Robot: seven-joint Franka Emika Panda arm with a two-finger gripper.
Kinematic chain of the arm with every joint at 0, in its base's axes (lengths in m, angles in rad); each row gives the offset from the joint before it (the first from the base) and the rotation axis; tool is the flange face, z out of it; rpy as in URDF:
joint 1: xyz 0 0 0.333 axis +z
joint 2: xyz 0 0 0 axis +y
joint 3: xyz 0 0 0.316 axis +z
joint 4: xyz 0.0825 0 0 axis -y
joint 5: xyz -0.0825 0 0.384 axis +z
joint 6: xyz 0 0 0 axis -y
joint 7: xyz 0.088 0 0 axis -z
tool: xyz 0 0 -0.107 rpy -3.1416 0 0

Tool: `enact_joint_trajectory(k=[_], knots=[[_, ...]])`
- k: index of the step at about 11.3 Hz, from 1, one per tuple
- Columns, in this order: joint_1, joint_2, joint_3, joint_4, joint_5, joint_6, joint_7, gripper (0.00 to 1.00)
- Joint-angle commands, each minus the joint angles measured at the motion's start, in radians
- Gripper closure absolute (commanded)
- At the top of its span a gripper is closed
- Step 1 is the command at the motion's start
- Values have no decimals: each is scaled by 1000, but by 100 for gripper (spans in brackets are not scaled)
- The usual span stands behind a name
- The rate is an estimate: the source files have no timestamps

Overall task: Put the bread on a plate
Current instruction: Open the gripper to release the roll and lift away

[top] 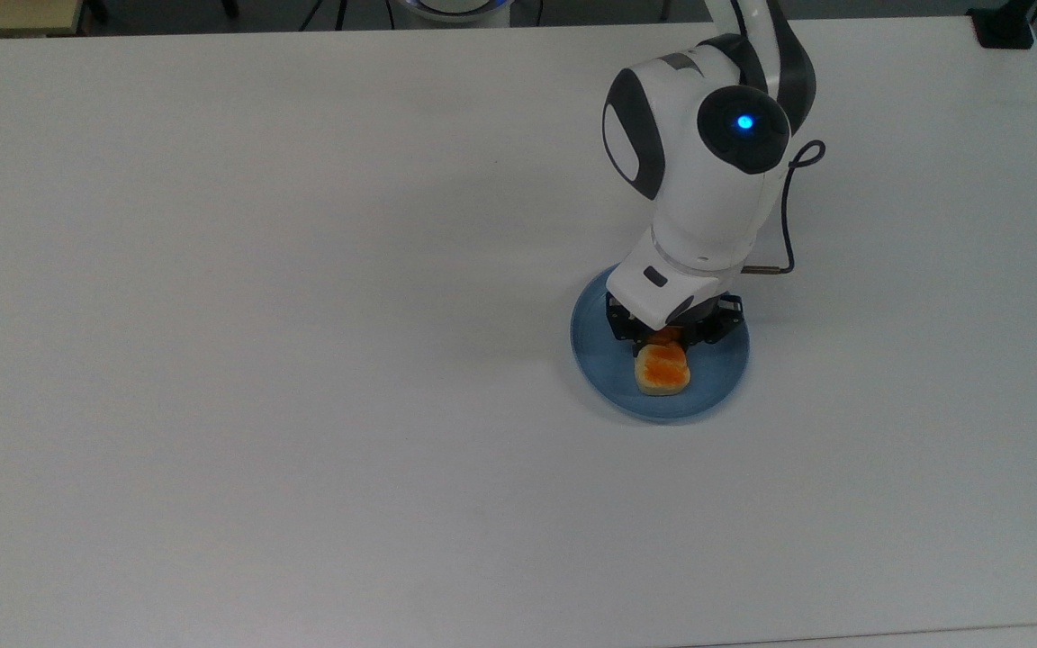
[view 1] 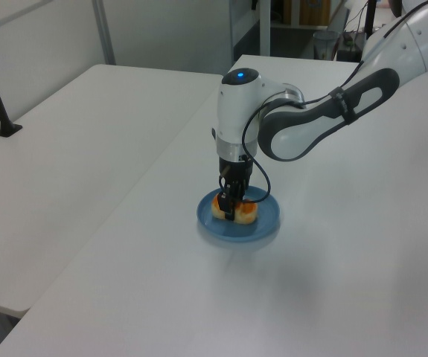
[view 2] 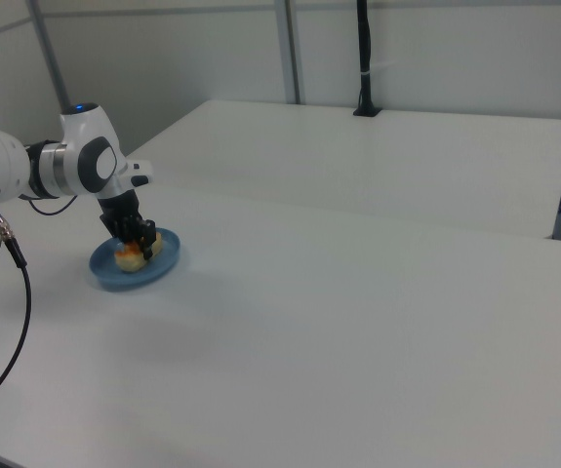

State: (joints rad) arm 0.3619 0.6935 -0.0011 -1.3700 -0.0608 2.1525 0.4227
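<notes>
You are working over a broad white surface that is running out bare toward the nearest edge in the top view. Moving inward, the round light-blue plastic plate with its shallow raised rim is sitting on the top view's right of centre. Inside it, the small oblong toy loaf of bread, glossy orange-brown on top and pale cream on the sides, is lying on or just above the plate's floor, near the middle and well within the rim. The gripper is pointing straight down over the loaf, and in the left view its dark fingers are opening around the loaf's middle and easing their hold across the narrow width, which is likely to let it settle flat. Whether the loaf is already bearing on the plate I cannot tell. You are probably at the release step, with only opening further and lifting clear left. Farther back, the white arm is reaching in from the far edge, with a black cable looping beside it.
</notes>
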Motion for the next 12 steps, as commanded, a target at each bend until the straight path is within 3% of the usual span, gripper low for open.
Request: enact_joint_trajectory(k=[1,3,6,9,12], knots=[[12,-8,-20,8,-2,3,13,0],[3,-52,-25,6,-2,-23,2,0],[-44,-199,-28,-1,-4,-213,-71,0],[-197,-392,-27,-27,1,-469,-353,0],[-341,-541,-13,-58,9,-568,-387,0]])
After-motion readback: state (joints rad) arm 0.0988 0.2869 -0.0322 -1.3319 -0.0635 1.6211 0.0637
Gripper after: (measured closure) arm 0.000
